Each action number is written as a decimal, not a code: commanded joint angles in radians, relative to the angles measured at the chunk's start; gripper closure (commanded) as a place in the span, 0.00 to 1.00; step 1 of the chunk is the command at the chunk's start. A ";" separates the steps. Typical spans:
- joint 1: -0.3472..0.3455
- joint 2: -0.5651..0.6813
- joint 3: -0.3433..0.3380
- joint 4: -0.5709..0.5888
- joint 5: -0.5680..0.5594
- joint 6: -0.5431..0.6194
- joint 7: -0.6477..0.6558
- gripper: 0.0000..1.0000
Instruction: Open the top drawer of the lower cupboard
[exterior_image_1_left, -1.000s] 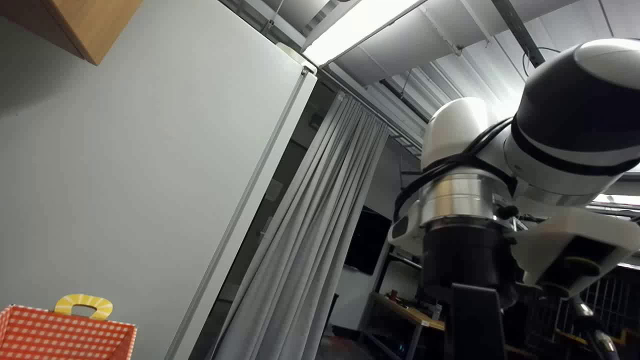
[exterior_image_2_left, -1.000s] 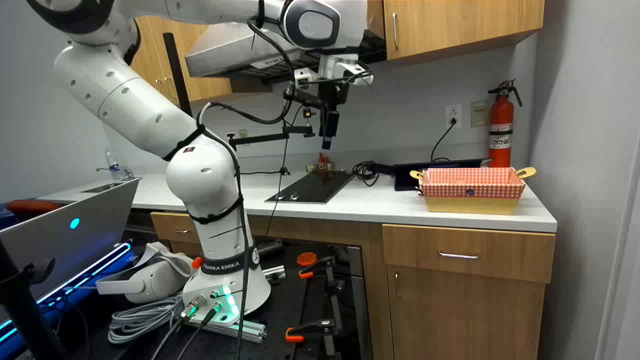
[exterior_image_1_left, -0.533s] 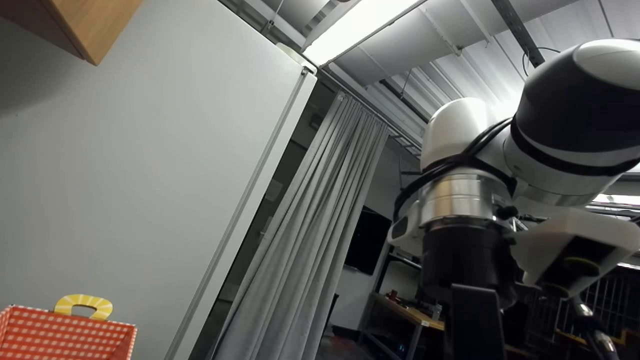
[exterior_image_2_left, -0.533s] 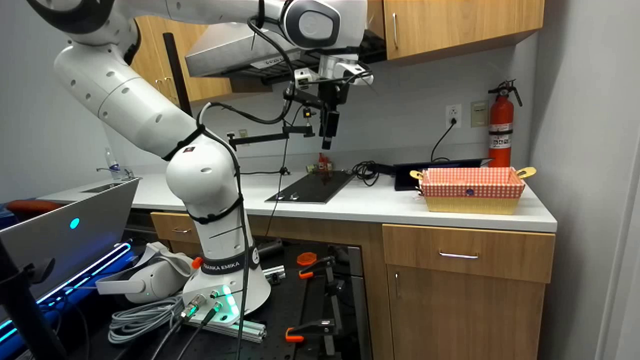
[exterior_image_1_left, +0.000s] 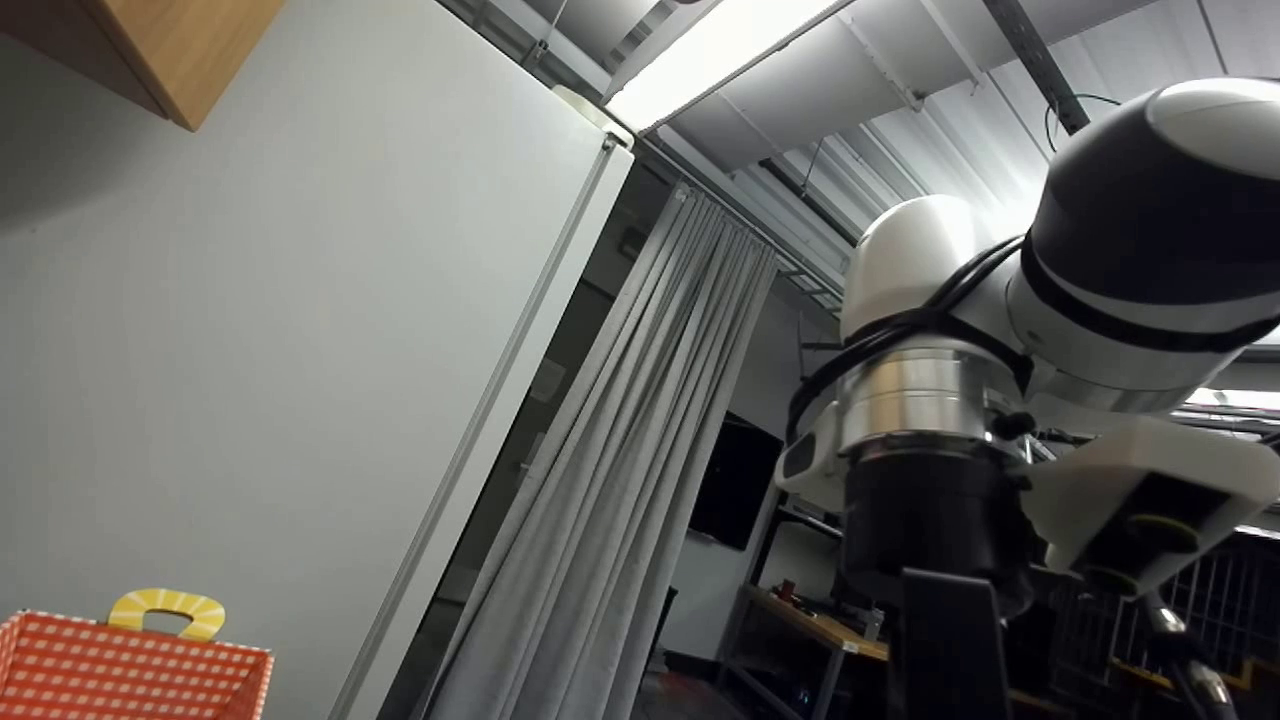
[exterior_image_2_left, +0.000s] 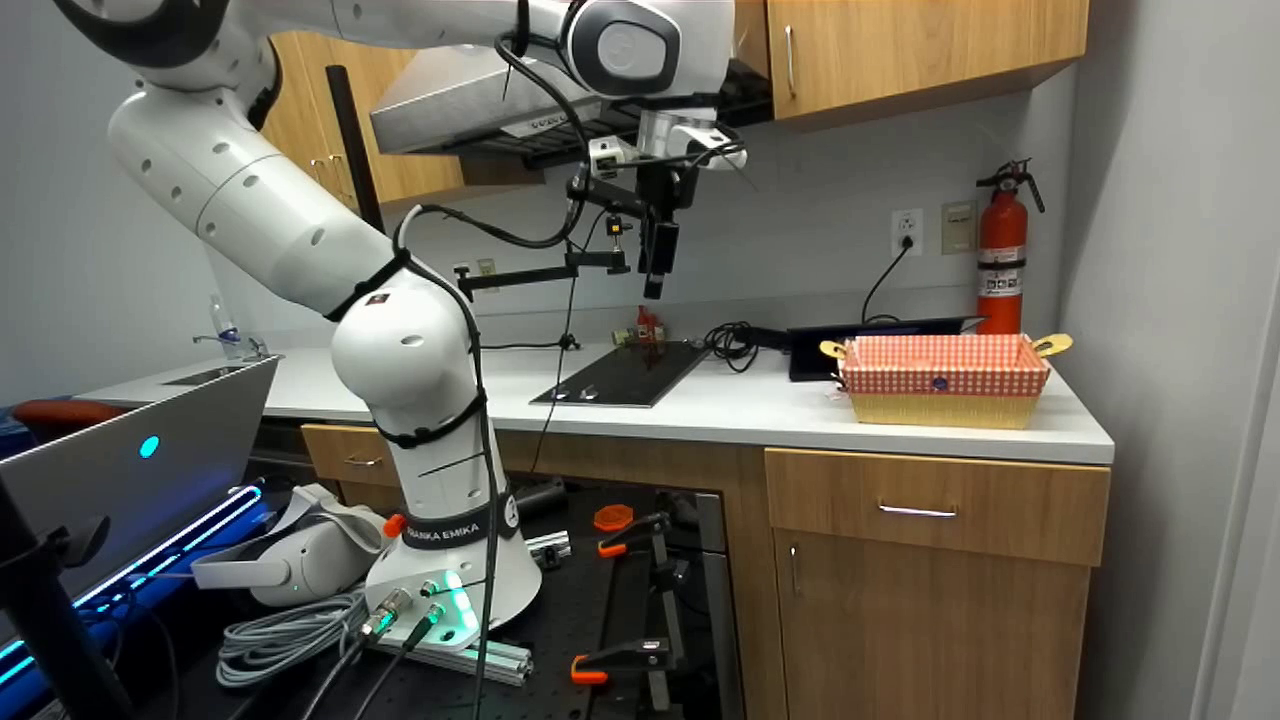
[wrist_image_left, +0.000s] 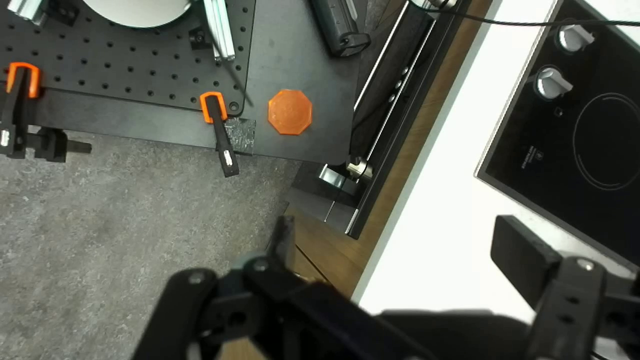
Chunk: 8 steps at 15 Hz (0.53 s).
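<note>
The top drawer is a wooden front with a horizontal metal handle, under the white countertop at the right of an exterior view. It looks shut. The lower cupboard has its door below the drawer, with a vertical handle. My gripper points down, high above the counter, left of the drawer and well apart from it. In the wrist view the gripper is open and empty, its fingers wide apart over the counter edge. Part of its dark body also shows in an exterior view.
A checked basket stands on the countertop above the drawer. A cooktop and cables lie left of it. A range hood and upper cupboard hang near the arm. Orange clamps sit on the robot's table.
</note>
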 joint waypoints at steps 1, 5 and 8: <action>-0.040 -0.015 0.012 0.005 -0.001 -0.015 -0.009 0.00; -0.102 -0.012 -0.016 0.013 -0.040 0.009 -0.010 0.00; -0.164 -0.007 -0.045 0.018 -0.076 0.040 -0.010 0.00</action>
